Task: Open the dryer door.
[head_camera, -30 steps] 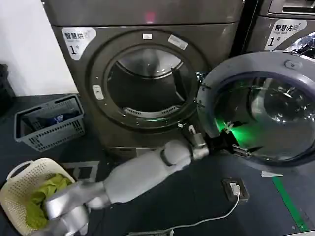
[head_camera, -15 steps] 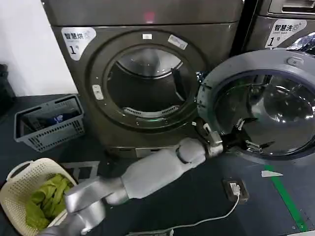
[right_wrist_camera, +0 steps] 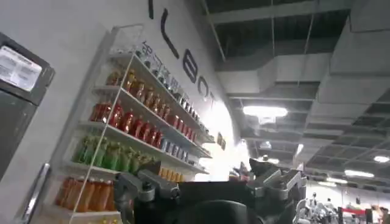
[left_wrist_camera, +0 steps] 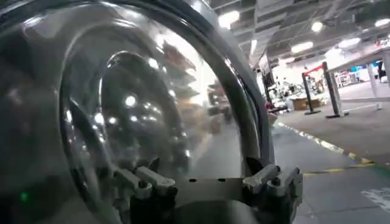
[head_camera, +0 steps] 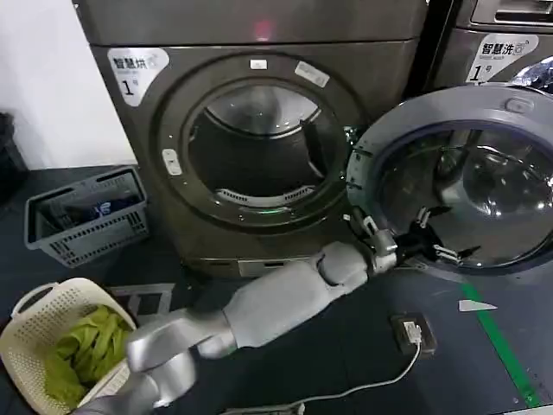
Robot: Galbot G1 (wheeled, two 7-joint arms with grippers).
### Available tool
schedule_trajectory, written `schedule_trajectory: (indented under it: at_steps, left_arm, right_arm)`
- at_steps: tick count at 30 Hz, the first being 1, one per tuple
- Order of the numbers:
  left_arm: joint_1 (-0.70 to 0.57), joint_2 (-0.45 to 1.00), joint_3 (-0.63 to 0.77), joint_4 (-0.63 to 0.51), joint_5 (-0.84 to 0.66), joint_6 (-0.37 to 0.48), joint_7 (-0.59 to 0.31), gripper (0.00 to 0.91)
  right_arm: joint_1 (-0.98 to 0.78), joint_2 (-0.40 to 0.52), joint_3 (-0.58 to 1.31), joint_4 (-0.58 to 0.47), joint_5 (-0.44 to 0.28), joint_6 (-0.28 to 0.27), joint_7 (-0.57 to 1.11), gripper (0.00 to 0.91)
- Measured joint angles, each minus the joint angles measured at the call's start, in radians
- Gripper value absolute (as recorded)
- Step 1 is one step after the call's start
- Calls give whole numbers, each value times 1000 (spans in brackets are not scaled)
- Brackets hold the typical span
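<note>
Chrome-rimmed and glass-bellied, the dryer door (head_camera: pixel 467 181) stood swung wide on its hinge at the right of the dryer (head_camera: pixel 251 130), its grey inner ring and bulging pane facing the room and the round drum opening (head_camera: pixel 255 147) fully bared. The left gripper (head_camera: pixel 429 240), at the end of an arm reaching across the floor from the robot's left, sat at the door's lower inner edge, just beside the glass. In the left wrist view the left gripper (left_wrist_camera: pixel 207 182) showed its two fingers (left_wrist_camera: pixel 146 181) spread well apart with nothing between them, the dark dome of the pane lying straight ahead and close. The door thus lay directly before and above the claw, its face tilted out from the machine, and this arm was plainly the nearer of the two. The right gripper (right_wrist_camera: pixel 210 189), parked away from the work and pointed up at shelves of bottled drinks (right_wrist_camera: pixel 122 134), likewise held its fingers apart and empty. By the look of it the opening was all but done, with at most a last outward push left.
</note>
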Motion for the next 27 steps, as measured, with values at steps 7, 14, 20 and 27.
schedule_trajectory:
  at_steps: [7,14,20,27]
  left_arm:
    - [7,42,18,-24,-50,-133,23,907]
    - [24,121,50,-106,-70,-235,53,907]
    - [29,209,82,-201,-69,-253,79,907]
    - [21,380,114,-353,-64,-259,85,907]
  right_arm:
    - [-5,1,2,-2,7,1,1,907]
    - [-4,7,-4,12,10,-3,0,907]
    - [-6,11,1,26,7,-3,-1,907]
    - [-8,20,19,48,-14,11,-3,907]
